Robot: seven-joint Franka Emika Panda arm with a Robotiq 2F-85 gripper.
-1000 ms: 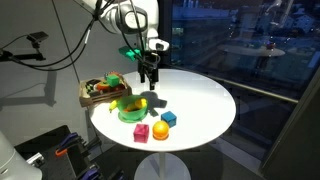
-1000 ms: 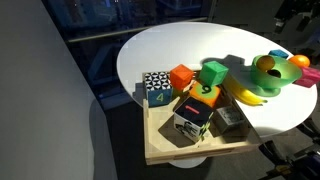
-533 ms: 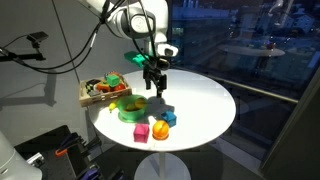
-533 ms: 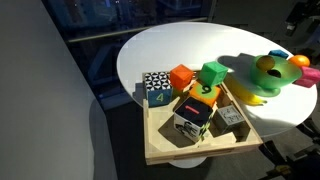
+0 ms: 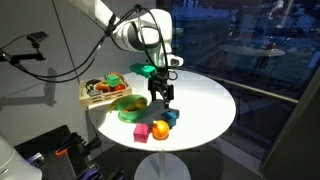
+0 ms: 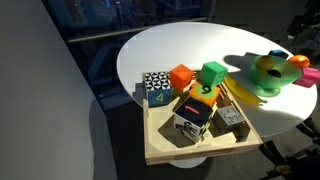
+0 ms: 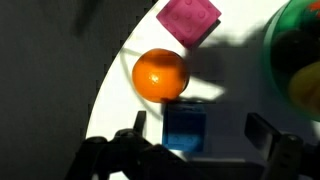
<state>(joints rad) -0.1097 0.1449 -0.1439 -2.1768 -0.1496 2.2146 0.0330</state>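
Fingers (image 7: 262,128) stand wide apart in the wrist view, with the small blue cube (image 7: 185,128) between them on the white round bench (image 7: 240,110), just beside the round orange fruit (image 7: 160,75). Only an exterior view shows the wooden tray (image 6: 170,157) of printed blocks. A second ago they hung higher, over bare table beside the green bowl (image 5: 131,106).

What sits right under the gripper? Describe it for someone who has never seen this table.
On the round white table, near the edge beside the green bowl, three small things cluster. It is the blue block, square-sided, next to the round orange and the pink block.
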